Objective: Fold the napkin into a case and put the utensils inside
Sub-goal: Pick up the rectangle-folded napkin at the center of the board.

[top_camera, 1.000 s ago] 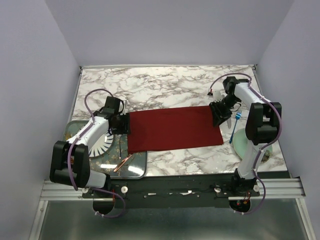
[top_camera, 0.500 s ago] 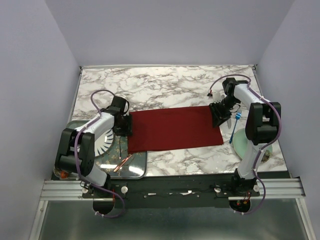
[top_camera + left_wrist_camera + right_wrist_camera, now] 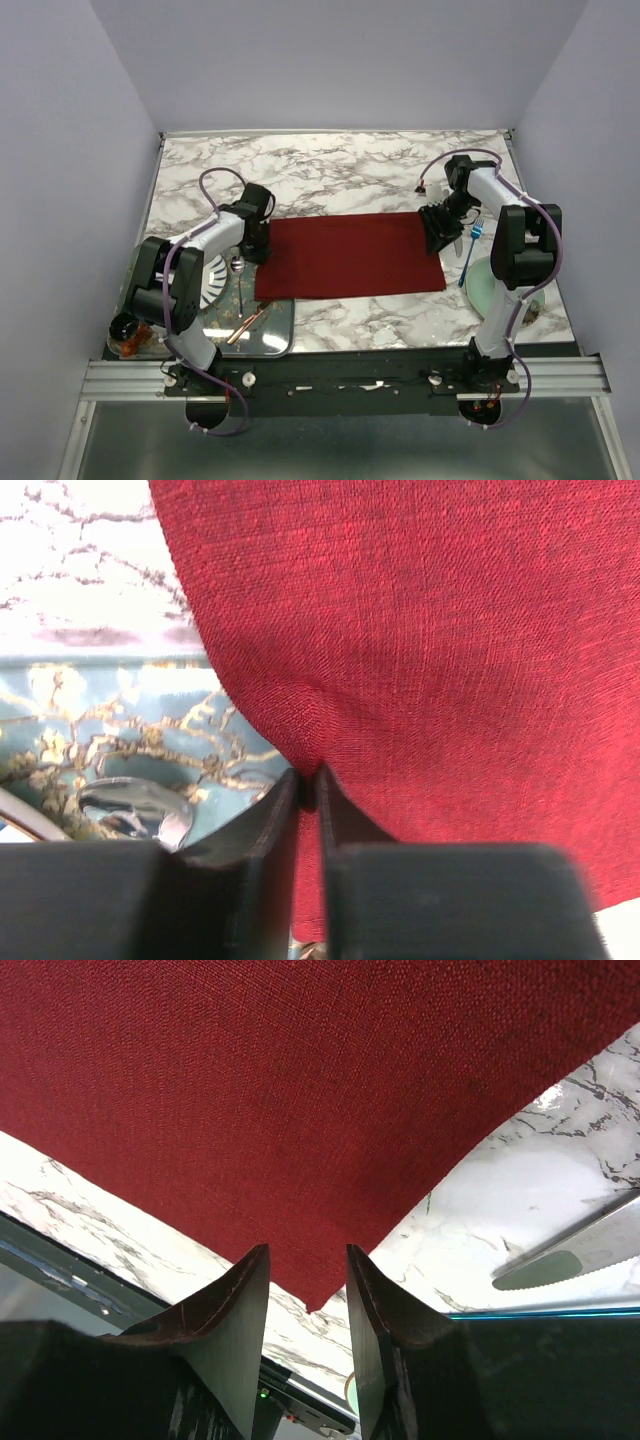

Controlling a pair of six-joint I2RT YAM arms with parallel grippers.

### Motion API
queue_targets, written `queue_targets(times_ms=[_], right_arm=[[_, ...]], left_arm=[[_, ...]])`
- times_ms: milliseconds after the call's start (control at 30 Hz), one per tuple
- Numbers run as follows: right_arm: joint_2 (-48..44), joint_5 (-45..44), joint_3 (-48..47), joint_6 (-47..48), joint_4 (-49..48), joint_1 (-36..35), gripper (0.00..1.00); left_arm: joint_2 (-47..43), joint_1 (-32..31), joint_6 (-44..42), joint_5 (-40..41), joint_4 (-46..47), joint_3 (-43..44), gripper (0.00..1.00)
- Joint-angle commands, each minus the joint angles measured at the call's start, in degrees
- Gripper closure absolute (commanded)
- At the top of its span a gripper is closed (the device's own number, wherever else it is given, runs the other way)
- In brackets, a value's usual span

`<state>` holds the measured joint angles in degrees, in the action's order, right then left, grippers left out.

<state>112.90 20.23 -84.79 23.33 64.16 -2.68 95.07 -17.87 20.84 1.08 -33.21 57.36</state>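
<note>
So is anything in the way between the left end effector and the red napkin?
Nothing visible is. The left end effector is closed on the napkin at its edge, with the cloth puckered at its tips. The spoon lies off to the side on the teal tray, not between them.

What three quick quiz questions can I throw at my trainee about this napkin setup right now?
1. True or false: the left pincer is shut on the napkin edge.
2. Which lies on the table to the right of the napkin? A: blue-handled fork; B: mug; C: scissors.
3. Fill in: the right pincer has its jaws ____ either side of a napkin corner.
Key: 1 true; 2 A; 3 open.
</note>
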Motion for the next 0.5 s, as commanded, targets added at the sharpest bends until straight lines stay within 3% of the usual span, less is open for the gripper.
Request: queue_targets(times_ms=[0, 33, 67, 233, 467], right_arm=[[1.0, -0.8, -1.1, -1.0, -0.6, -0.3, 0.56], [1.1, -0.5, -1.1, -1.1, -0.6, -0.2, 0.56], [1.0, -0.4, -1.0, -1.2, -0.6, -0.3, 0.56], [0.7, 2.0, -0.5, -1.4, -0.3, -0.3, 0.57], [0.3, 2.6, 0.7, -1.4, -0.7, -0.2, 0.59]], left_arm=[[6.8, -0.4, -0.2, 2.1, -1.9, 0.3, 0.87], [7.1, -0.4, -0.4, 1.8, -2.3, 0.6, 0.98], [7.3, -0.3, -1.2, 1.5, -2.6, 1.1, 1.0], [3.5, 1.1, -2.6, -1.0, -3.9, 3.4, 1.0], [-9.4, 1.1, -4.7, -7.0, -2.9, 4.0, 1.0]])
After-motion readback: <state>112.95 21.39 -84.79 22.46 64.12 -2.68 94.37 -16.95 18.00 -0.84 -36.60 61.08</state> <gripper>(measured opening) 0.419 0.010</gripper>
